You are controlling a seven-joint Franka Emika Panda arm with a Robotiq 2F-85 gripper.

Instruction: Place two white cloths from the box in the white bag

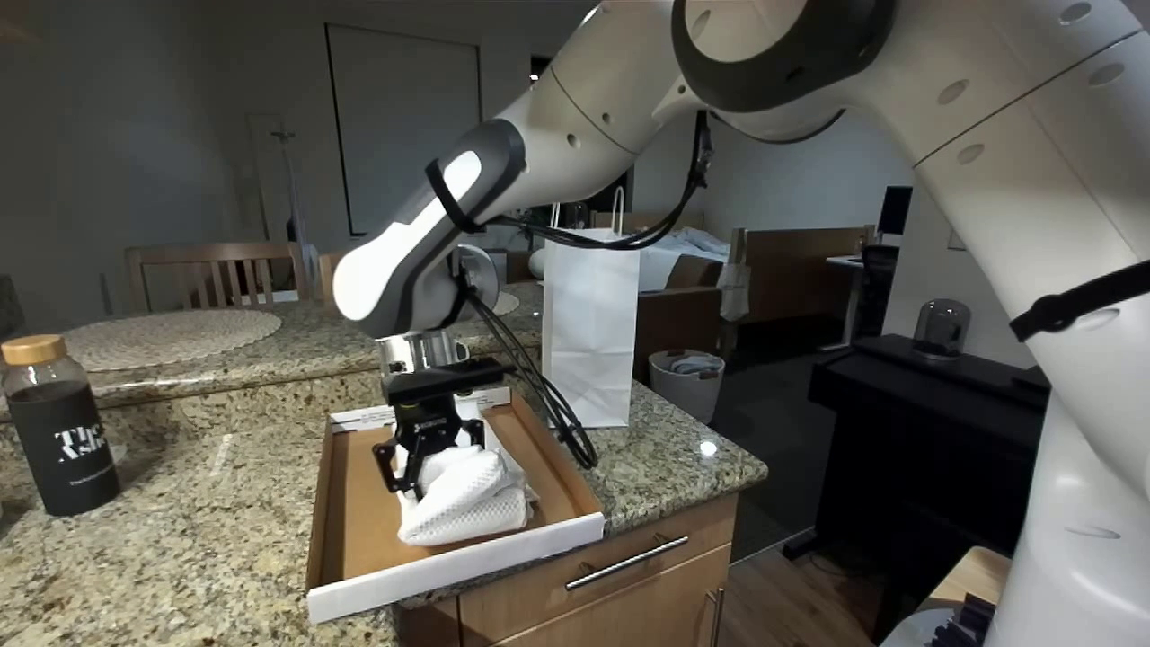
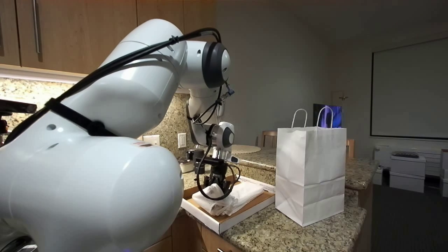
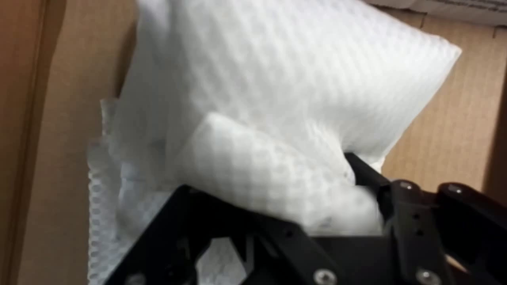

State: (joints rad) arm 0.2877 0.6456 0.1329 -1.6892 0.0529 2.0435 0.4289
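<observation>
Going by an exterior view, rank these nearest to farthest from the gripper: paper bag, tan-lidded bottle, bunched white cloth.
1. Bunched white cloth: in the box, against the gripper.
2. White paper bag: picture right.
3. Tan-lidded bottle: far picture left.

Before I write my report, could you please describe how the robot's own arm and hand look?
The Panda arm is glossy white, made of rounded, tube-like segments, with dark grey rings at some joints. Black cables run along it, held by black straps. Beneath a silver collar, the hand is black and angular, with jointed links and metallic screw heads.
</observation>
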